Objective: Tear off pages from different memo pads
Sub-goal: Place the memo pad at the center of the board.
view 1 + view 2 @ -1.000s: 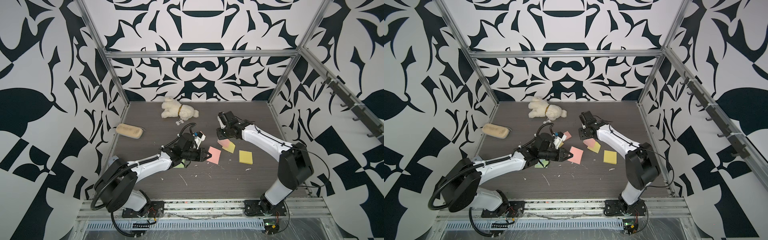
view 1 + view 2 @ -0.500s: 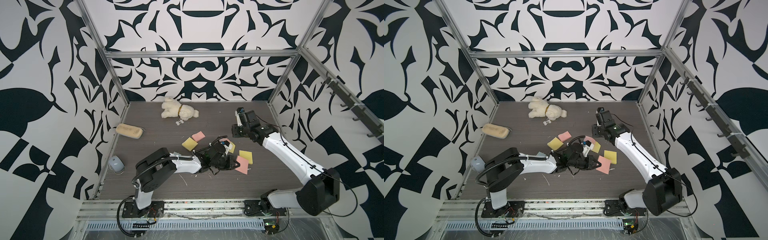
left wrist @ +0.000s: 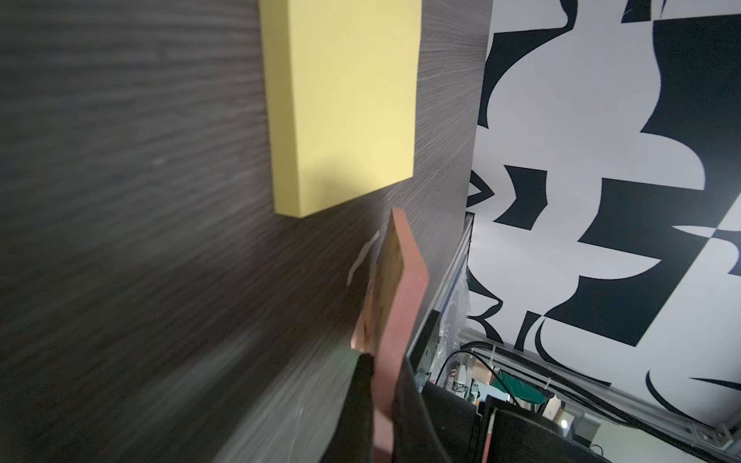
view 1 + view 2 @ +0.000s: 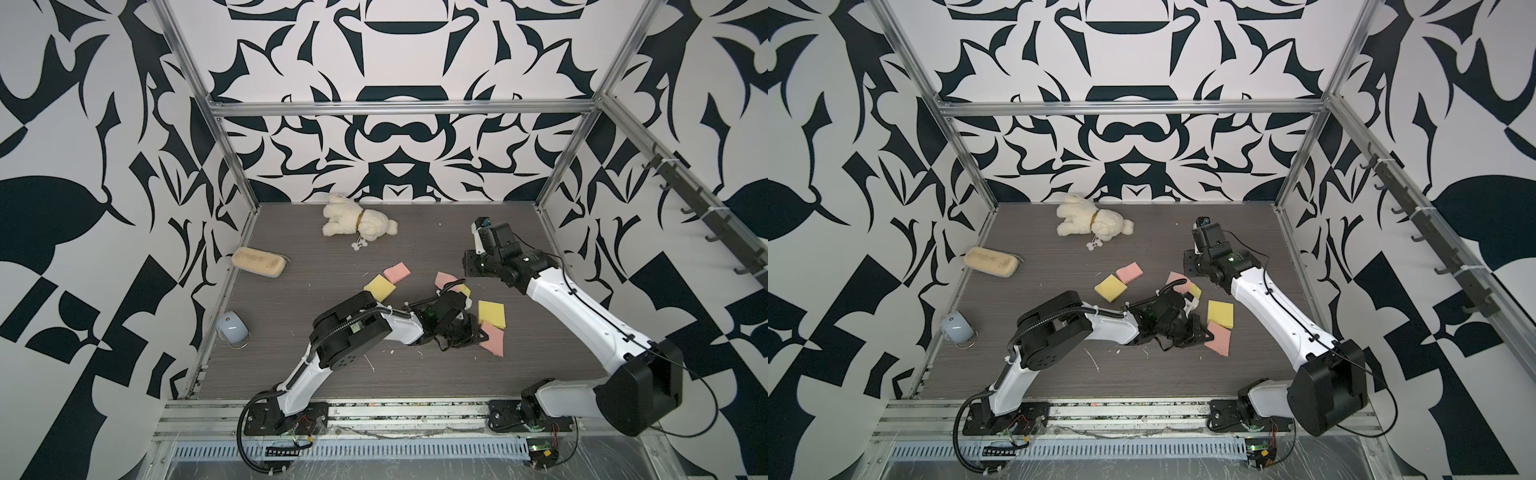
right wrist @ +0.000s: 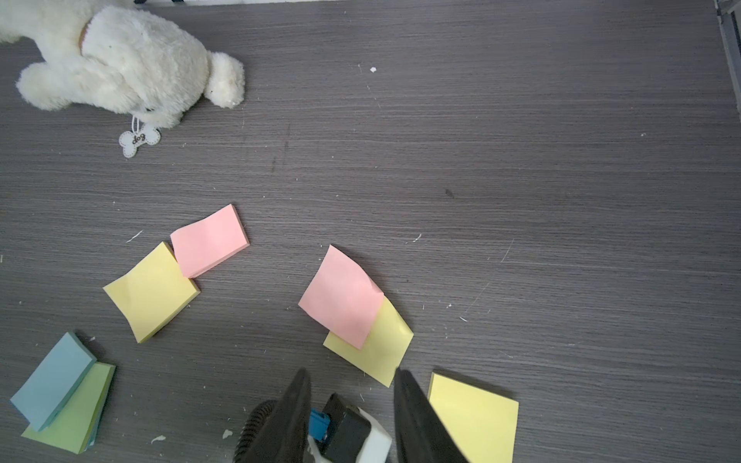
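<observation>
My left gripper [image 4: 478, 332] [image 3: 384, 360] is low over the table and shut on the edge of a pink memo pad [image 4: 493, 340] [image 3: 401, 288], which stands tilted. A yellow memo pad [image 4: 491, 313] [image 3: 349, 100] lies just beyond it. My right gripper [image 4: 471, 266] [image 5: 352, 375] hangs open and holds nothing, raised at the back right. Below it a loose pink page [image 5: 341, 296] overlaps a yellow page [image 5: 377, 348]. Farther left lie a pink pad [image 5: 208, 240], a yellow pad [image 5: 150, 292], and a blue pad [image 5: 52, 381] resting on a green pad [image 5: 76, 409].
A white plush dog [image 4: 359, 218] lies at the back. A tan oblong block [image 4: 258, 261] sits by the left wall, and a pale blue cup [image 4: 232, 328] lies on its side nearer the front. Metal frame posts and rails bound the table.
Over the last second my left gripper has carried the pink pad to the right, beside the yellow pad. My right gripper has drawn back toward the right wall. Little has moved in the last half second.
</observation>
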